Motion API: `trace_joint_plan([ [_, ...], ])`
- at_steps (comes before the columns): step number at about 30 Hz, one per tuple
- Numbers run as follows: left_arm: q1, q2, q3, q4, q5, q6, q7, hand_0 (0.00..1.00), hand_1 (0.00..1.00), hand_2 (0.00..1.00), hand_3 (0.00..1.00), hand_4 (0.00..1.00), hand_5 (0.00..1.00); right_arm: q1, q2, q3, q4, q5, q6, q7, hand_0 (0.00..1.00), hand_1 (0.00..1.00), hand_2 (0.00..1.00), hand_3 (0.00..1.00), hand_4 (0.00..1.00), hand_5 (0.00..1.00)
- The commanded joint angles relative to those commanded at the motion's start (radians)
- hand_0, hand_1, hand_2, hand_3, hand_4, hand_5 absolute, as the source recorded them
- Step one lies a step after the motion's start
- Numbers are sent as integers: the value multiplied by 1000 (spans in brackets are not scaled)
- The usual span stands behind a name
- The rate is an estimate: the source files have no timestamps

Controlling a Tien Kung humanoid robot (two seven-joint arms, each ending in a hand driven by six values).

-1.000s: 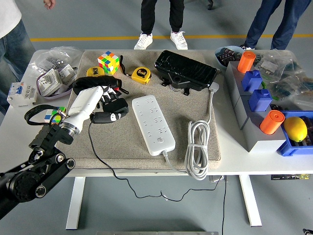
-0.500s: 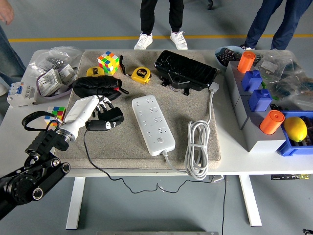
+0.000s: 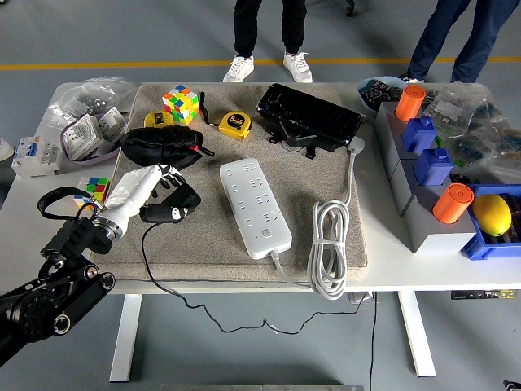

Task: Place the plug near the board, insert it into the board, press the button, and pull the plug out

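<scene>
- The black plug [image 3: 169, 207] is grasped by the left hand [image 3: 155, 186], whose white fingers [image 3: 167, 173] are curled over its top, at the left part of the grey mat [image 3: 203, 236].
- A thin black cable [image 3: 175, 281] is seen running from the plug over the mat's near edge and hanging below the white table [image 3: 423, 277].
- The white power board [image 3: 255, 207] is laid lengthwise in the middle of the mat, to the right of the plug and apart from it.
- Its coiled white cord [image 3: 329, 248] is placed just to its right.
- A black pouch [image 3: 161, 145] is found just behind the hand.
- A Rubik's cube [image 3: 181, 103] and a yellow tape measure [image 3: 234, 125] are set at the mat's far side.
- No right arm is seen.
</scene>
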Motion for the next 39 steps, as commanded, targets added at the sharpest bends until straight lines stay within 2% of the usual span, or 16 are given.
trace_joint_plan([
  [3,2,2,-5,-7,4,-3,0,371,604,614,627,962,304,0,1,3,2,-1,0,0,602,603,552,546,755,228],
  [4,2,2,-6,-9,4,-5,1,399,622,650,665,998,348,0,1,3,2,-1,0,0,602,602,552,546,755,227],
  [9,9,6,-28,-27,7,-28,7,399,622,650,665,998,348,-1,0,4,2,-2,0,0,602,602,552,546,755,227],
  [10,11,8,-33,-31,6,-31,6,491,671,708,733,998,486,-1,0,4,2,-2,1,0,602,602,552,545,755,224],
  [15,18,14,-49,-45,3,-43,4,491,671,708,733,998,486,-1,1,3,1,-2,1,0,602,602,552,545,755,224],
  [16,21,14,-52,-48,3,-43,2,597,740,785,783,998,564,-1,1,3,1,-2,1,0,602,602,551,546,755,222],
  [21,33,19,-77,-77,-19,-25,-37,597,740,785,783,998,564,0,1,3,0,-2,1,0,602,602,551,546,755,222],
  [22,35,20,-82,-82,-32,-18,-53,683,780,830,814,998,659,1,2,3,0,-1,1,0,602,602,552,547,756,221],
  [27,43,15,-107,-90,-130,16,-158,683,780,830,814,998,659,4,3,0,-3,0,1,-1,602,602,552,547,756,221],
  [28,46,11,-113,-86,-169,27,-184,689,763,786,778,998,583,5,4,-1,-5,1,2,-1,602,602,551,546,755,221],
  [29,48,9,-117,-83,-203,32,-197,689,763,786,778,998,583,6,4,-2,-6,2,2,-2,602,602,551,546,755,221],
  [33,62,-4,-141,-69,-356,58,-235,689,763,786,778,998,583,9,7,-10,-12,8,3,-5,602,602,551,546,755,221],
  [34,67,-8,-147,-66,-399,64,-241,598,681,694,671,947,443,10,7,-13,-15,10,3,-7,602,602,552,546,755,222],
  [39,86,-26,-183,-60,-604,67,-269,598,681,694,671,947,443,17,10,-37,-32,30,2,-10,602,602,552,546,755,222],
])
